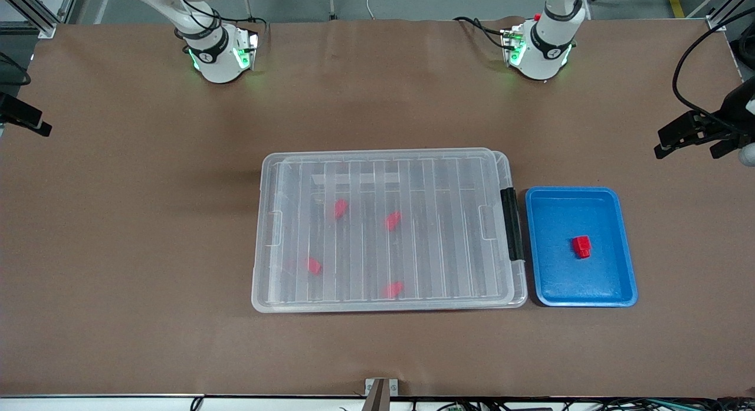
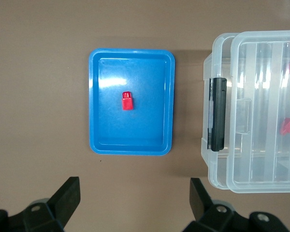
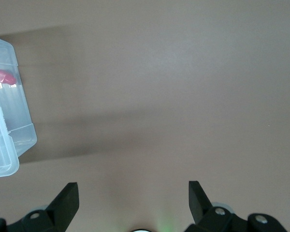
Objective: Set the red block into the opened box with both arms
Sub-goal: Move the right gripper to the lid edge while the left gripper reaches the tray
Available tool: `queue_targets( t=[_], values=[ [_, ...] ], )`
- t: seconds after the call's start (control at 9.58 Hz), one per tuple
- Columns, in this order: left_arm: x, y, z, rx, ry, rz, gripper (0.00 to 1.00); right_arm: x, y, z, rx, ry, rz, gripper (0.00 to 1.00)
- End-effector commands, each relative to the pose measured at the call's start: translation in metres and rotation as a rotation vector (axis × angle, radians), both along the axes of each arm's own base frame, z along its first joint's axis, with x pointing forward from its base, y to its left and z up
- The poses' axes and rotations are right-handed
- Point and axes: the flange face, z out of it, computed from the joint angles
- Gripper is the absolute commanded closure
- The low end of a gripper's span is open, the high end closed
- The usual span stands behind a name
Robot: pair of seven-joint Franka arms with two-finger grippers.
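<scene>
- Front view: small bright red block (image 1: 581, 246), squarish with a narrower stub, lying in the blue tray (image 1: 626, 263) just beside the box (image 1: 265, 234) at its black latch (image 1: 512, 223), toward the left arm's end of the desk (image 1: 141, 222). Ribbed clear lid on; four red pieces (image 1: 340, 208) inside.
- Left wrist view: left gripper (image 2: 134, 200) over the tray, jaws wide, empty.
- Right wrist view: right gripper (image 3: 133, 200) over bare desk beside the box's corner, jaws wide, empty.

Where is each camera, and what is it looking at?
Front view: high across the table, facing both arm bases; sees the box and blue tray.
Left wrist view: looks down on the tray, red block and box; open left pincer shows.
Right wrist view: looks down on table; open right pincer shows.
All share the box.
</scene>
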Motion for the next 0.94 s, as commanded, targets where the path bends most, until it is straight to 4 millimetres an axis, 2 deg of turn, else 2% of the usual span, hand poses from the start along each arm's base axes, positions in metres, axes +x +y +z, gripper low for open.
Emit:
queue_targets(
  t=[0.0, 0.1, 0.21, 0.42, 0.52, 0.63, 0.73, 0.83],
  values=[
    [0.003, 0.001, -0.012, -0.002, 0.037, 0.014, 0.0, -0.002, 0.002, 0.001, 0.015, -0.007, 0.009, 0.0],
    [0.003, 0.0, -0.01, -0.004, 0.034, 0.012, 0.0, -0.002, 0.003, 0.001, 0.016, -0.01, 0.011, 0.0],
    [0.003, 0.001, -0.009, -0.004, 0.032, 0.014, 0.0, 0.003, 0.017, 0.0, 0.027, -0.016, 0.022, 0.0],
    [0.003, 0.011, -0.008, 0.001, 0.029, 0.028, 0.0, 0.053, 0.105, -0.042, 0.056, -0.02, 0.01, 0.0],
    [0.002, 0.011, -0.007, 0.008, 0.028, 0.021, 0.0, 0.073, 0.161, -0.075, 0.055, -0.012, 0.052, 0.0],
    [0.003, 0.008, -0.009, 0.008, 0.03, 0.024, 0.0, 0.09, 0.205, -0.114, 0.071, -0.001, 0.114, 0.0],
    [0.002, 0.01, -0.007, 0.008, 0.027, 0.008, 0.0, 0.103, 0.241, -0.148, 0.081, -0.017, 0.123, 0.0],
    [0.003, 0.01, -0.013, 0.01, 0.036, 0.007, 0.0, 0.114, 0.27, -0.18, 0.081, -0.035, 0.096, 0.0]
  ],
)
